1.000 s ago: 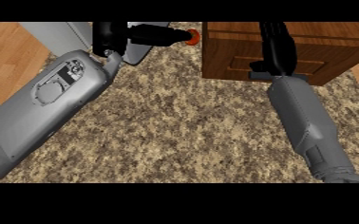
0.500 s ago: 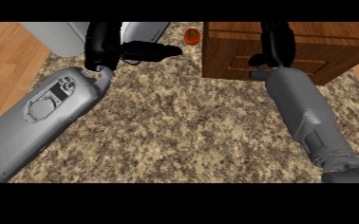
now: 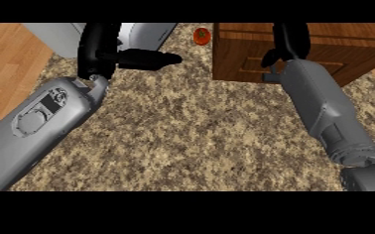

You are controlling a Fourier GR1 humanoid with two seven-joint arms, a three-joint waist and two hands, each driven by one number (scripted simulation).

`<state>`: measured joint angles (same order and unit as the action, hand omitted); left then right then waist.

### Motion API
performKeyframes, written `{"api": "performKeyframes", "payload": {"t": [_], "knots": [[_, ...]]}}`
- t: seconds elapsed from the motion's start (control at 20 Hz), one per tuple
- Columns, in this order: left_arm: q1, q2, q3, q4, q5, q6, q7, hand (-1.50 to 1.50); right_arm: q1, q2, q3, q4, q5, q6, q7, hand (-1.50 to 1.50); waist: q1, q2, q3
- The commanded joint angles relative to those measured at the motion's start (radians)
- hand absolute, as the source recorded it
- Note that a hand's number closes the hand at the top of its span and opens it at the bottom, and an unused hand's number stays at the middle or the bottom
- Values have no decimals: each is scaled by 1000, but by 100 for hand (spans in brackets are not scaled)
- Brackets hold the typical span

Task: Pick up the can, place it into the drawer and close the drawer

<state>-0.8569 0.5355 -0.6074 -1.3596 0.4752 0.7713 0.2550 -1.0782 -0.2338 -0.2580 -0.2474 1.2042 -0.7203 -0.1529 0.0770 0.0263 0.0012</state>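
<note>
The left hand [image 3: 99, 52] has drawn back from the can [image 3: 201, 35]. A second ago its fingers [image 3: 150, 59] reached the can and hid part of it; now they point towards it from the lower left, with bare worktop [image 3: 193, 55] between. The can, if that small red thing is one, now shows whole, and the left forearm [image 3: 51, 114] has sunk lower and leftward.

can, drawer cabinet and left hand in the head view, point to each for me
red can [image 3: 202, 35], head view, middle of its red body
wooden drawer cabinet [image 3: 239, 54], head view, bare wooden front near its left edge
left hand [image 3: 99, 49], head view, black palm above the grey forearm
</note>
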Motion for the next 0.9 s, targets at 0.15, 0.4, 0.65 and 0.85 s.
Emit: {"api": "performKeyframes", "payload": {"t": [0.15,0.4,0.65,0.85], "knots": [[32,14,12,-23,-8,-10,-3,-150,-90,73,-152,-38,-194,48,-136,-150,17,3,4],[67,6,11,-38,-13,-6,-15,-150,-121,115,-236,-57,-292,80,-205,-150,14,0,3],[123,24,17,-71,-19,-5,-24,-150,-114,135,-352,-79,-440,176,-315,-150,-8,-14,3],[151,48,64,-49,-10,-31,-40,-150,-127,157,-407,-77,-513,228,-322,-150,-35,-16,0]]}}
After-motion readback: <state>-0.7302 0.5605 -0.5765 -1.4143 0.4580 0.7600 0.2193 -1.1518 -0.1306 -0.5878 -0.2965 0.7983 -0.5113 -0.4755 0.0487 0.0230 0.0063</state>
